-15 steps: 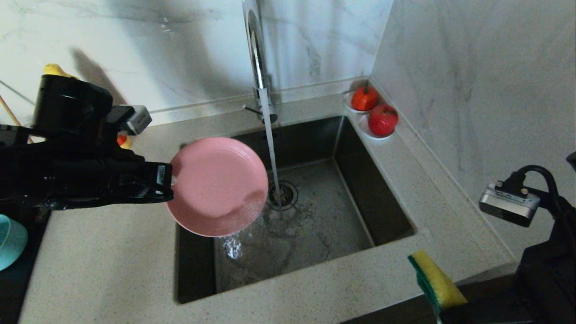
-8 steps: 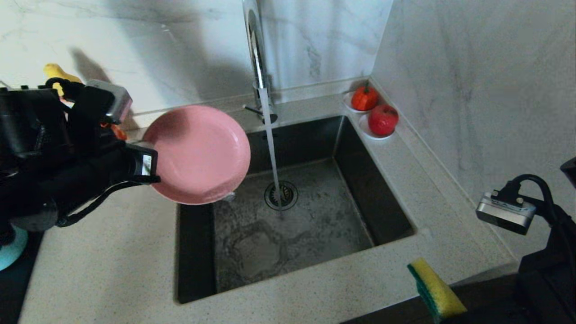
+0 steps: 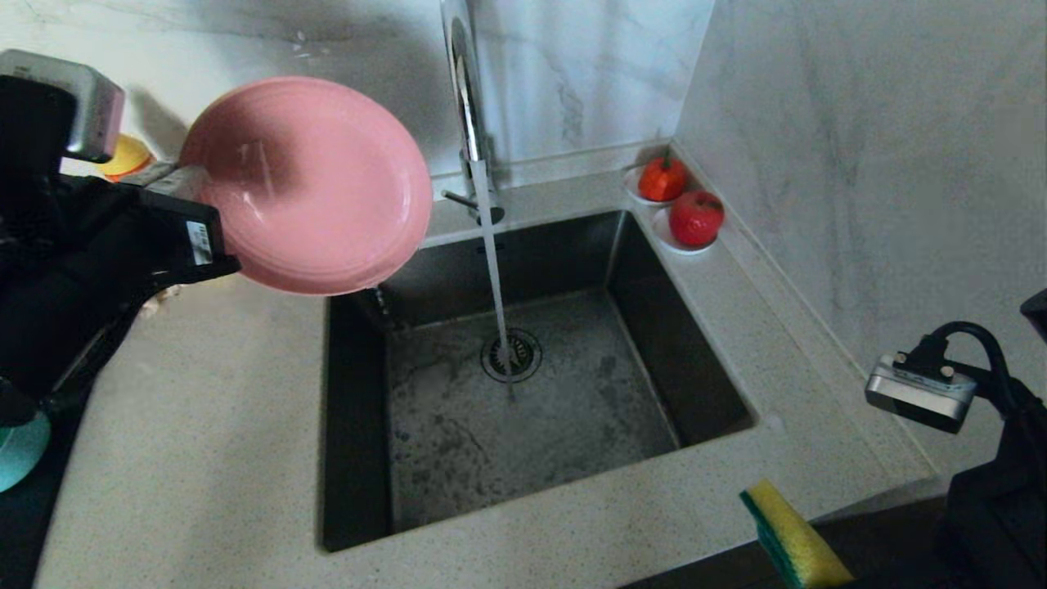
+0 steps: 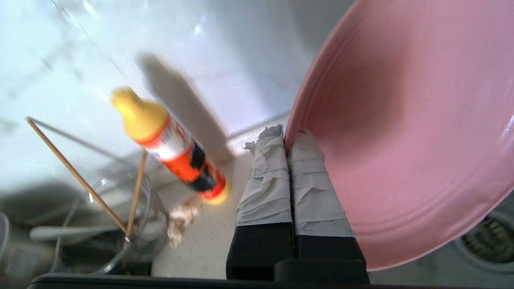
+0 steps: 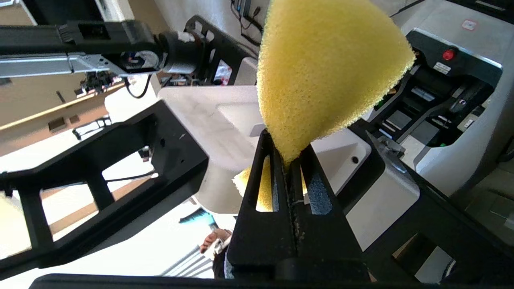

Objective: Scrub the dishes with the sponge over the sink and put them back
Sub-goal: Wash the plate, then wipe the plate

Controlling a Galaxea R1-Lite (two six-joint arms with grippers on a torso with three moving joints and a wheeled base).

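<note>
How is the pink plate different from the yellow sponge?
The pink plate is round, wide and hard-looking; the sponge is smaller and spongy, with a green layer. The plate is up by the sink's far-left corner; the sponge sits low beyond its near-right corner. Shared: each is pinched in a shut end effector, left and right.

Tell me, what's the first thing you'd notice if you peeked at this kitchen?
The big pink plate, held up in the air by the left gripper beside the left side of the sink, pinched at its rim. Next, the water streaming from the tall tap straight down onto the drain in the middle of the sink. Then the yellow sponge, squeezed in the right gripper near the front right corner of the counter.
</note>
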